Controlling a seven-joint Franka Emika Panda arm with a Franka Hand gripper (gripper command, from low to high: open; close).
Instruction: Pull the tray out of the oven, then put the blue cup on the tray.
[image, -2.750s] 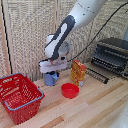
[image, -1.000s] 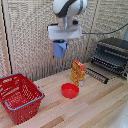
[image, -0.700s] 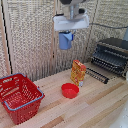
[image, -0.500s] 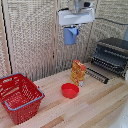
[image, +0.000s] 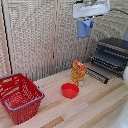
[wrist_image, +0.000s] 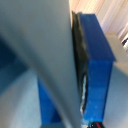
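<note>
The tool (image: 85, 21) hangs high above the tabletop (image: 95, 107), in front of the woven screen (image: 40, 40), and is pinching the blue cup (image: 84, 28). The cup is clear of every surface, held by its upper part with its body hanging below the tool. In the wrist view a blue finger (wrist_image: 47, 60) lies flat against the blue cup's wall (wrist_image: 97, 65), with a dark pad pressed between them; the second finger cannot be made out there.

The oven (image: 112, 54) stands on the tabletop at the exterior view's right, lower than the cup and off to the side of it. The tray (image: 98, 75) projects from the oven's mouth toward the orange carton (image: 78, 73), its parallel bars showing; how much of it remains inside the oven cannot be told.

Taking the oven as reference: the orange carton stands upright just beyond the tray's outer end. The red bowl (image: 70, 90) sits on the tabletop near the carton, on the side away from the oven and closer to the camera. The red mesh basket (image: 19, 96) stands well apart from the oven, at the exterior view's left. The cup hangs above the carton, roughly over the gap between carton and oven.
</note>
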